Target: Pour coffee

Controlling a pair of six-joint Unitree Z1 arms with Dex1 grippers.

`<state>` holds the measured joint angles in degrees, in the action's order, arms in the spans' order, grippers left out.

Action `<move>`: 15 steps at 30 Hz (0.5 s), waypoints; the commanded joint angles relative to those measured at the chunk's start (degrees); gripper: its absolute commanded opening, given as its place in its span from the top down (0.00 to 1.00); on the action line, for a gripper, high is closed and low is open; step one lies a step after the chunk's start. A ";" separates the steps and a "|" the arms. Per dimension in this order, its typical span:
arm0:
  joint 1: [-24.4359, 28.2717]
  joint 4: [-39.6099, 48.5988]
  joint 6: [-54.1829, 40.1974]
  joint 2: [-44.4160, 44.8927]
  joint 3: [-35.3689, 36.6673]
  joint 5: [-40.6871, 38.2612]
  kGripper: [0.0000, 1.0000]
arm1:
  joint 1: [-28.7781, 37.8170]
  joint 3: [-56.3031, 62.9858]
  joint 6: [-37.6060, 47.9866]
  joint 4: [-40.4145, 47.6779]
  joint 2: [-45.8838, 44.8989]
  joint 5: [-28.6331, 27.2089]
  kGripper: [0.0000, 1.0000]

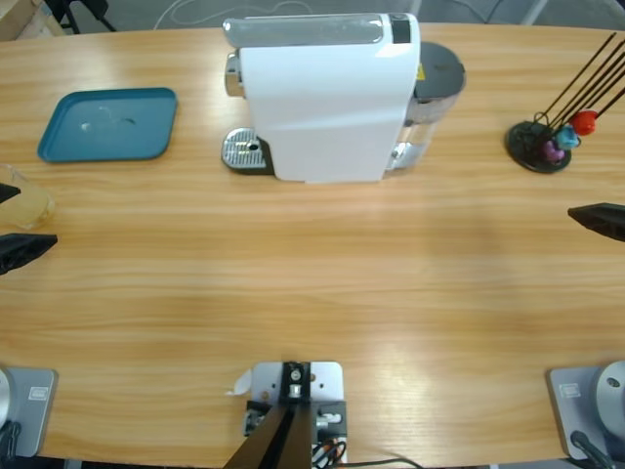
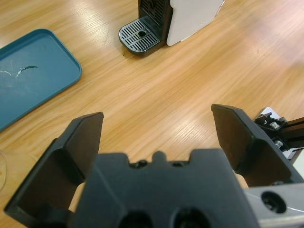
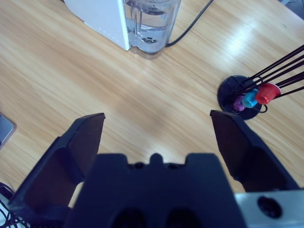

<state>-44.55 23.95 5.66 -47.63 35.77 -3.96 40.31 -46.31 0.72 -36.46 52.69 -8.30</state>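
The white coffee machine (image 1: 322,98) stands at the back middle of the table, its metal drip tray (image 1: 244,151) on its left side; the drip tray (image 2: 141,35) is bare. A clear glass tumbler (image 1: 24,200) shows partly at the table's left edge, close beside my left gripper (image 1: 24,227); I cannot make out any coffee in it. In the left wrist view only a faint curve of the tumbler's rim (image 2: 3,166) shows, outside the jaws. My left gripper (image 2: 156,128) is open and holds nothing. My right gripper (image 3: 156,128) is open and empty too, its tip (image 1: 598,219) at the right edge.
A teal tray (image 1: 109,124) lies at the back left. A black capsule stand (image 1: 539,145) with coloured capsules sits at the back right. The machine's clear water tank (image 3: 151,28) and a black cable (image 3: 190,23) are on its right side.
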 commanded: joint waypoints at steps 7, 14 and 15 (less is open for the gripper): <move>-0.28 0.20 0.37 -1.61 -0.16 0.27 0.00 | -0.85 1.04 0.16 0.33 1.27 -0.31 0.02; -0.07 -1.71 8.70 -5.44 8.84 2.99 0.00 | -0.87 0.92 0.16 0.23 2.78 -0.31 0.00; 0.50 -1.71 10.62 -8.38 12.34 2.92 0.00 | -0.87 0.94 0.16 0.37 3.54 -0.21 0.00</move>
<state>-44.55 22.47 8.97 -47.99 36.77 -2.77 40.31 -46.31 0.72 -36.45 52.69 -8.30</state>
